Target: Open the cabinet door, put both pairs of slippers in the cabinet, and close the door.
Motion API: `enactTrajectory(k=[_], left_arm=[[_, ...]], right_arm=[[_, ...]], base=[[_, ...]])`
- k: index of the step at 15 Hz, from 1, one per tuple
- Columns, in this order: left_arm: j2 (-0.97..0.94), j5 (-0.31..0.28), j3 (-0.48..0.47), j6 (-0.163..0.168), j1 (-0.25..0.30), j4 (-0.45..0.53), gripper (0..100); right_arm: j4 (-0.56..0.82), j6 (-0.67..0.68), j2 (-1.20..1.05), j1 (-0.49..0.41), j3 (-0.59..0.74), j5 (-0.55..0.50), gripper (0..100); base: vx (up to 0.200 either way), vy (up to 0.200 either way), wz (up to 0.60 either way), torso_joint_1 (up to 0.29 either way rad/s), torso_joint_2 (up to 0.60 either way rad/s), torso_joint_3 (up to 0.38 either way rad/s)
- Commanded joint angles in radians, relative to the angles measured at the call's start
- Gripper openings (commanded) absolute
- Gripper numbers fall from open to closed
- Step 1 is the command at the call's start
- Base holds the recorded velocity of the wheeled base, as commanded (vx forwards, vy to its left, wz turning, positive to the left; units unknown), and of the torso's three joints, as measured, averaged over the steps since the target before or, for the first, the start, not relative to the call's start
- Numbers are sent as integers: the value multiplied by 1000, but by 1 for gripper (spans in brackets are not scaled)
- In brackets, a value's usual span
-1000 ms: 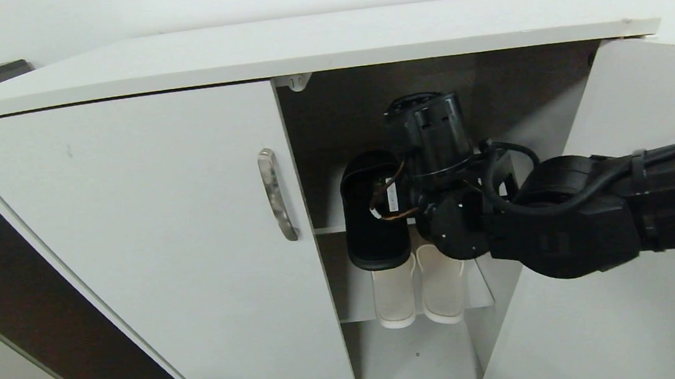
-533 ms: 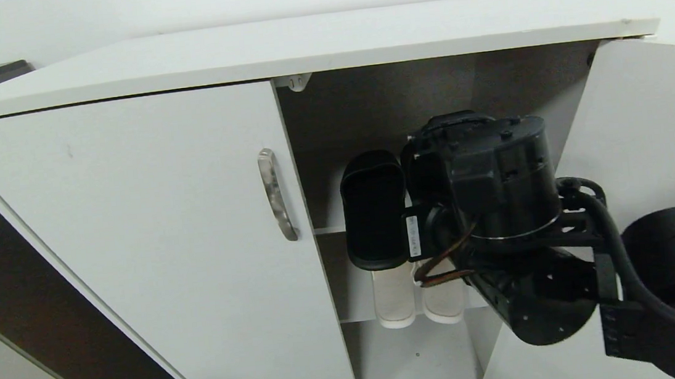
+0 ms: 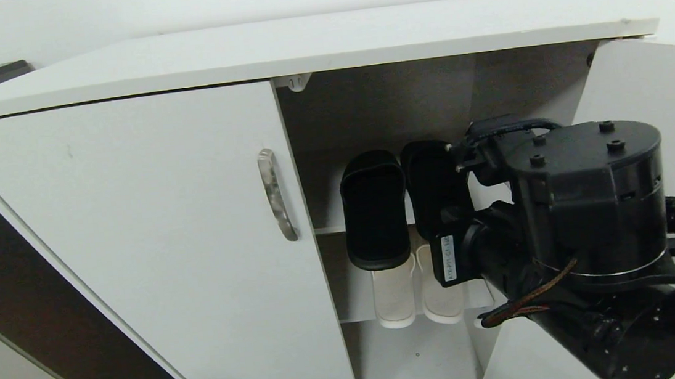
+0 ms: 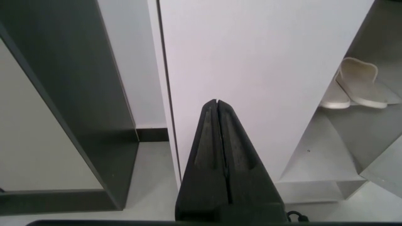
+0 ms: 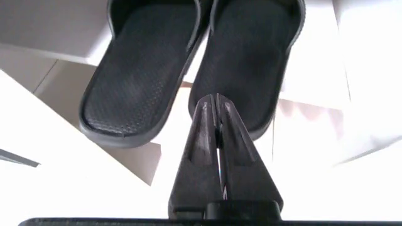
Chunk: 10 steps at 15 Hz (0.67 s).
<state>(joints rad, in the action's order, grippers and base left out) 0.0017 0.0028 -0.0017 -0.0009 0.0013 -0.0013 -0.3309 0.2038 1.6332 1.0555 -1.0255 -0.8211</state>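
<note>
Black slippers (image 3: 375, 210) are seen on an upper shelf of the cabinet (image 3: 298, 38), with white slippers (image 3: 395, 298) below. The right gripper (image 5: 217, 102) and left gripper (image 4: 217, 104) are pressed closed, empty.

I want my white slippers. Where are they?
In the head view, the white slippers sit side by side on a lower shelf in the cabinet's open right half, just under the black slippers.
</note>
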Motion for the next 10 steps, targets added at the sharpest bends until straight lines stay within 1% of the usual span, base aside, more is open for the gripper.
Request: enactTrajectory(k=[1, 2, 6, 10], left_arm=[[0, 0, 0, -1, 0, 0, 0], [0, 0, 0, -1, 0, 0, 0], [0, 0, 0, -1, 0, 0, 0], [0, 0, 0, -1, 0, 0, 0]], right_arm=[[0, 0, 5, 8, 1, 0, 0], [0, 2, 7, 9, 1, 0, 0], [-45, -3, 37, 24, 15, -9, 0], [-47, -1, 39, 23, 28, -1, 0]], base=[[0, 0, 0, 0, 0, 0], [0, 0, 0, 0, 0, 0], [-200, 0, 0, 7, 6, -2], [-200, 0, 0, 2, 1, 0]])
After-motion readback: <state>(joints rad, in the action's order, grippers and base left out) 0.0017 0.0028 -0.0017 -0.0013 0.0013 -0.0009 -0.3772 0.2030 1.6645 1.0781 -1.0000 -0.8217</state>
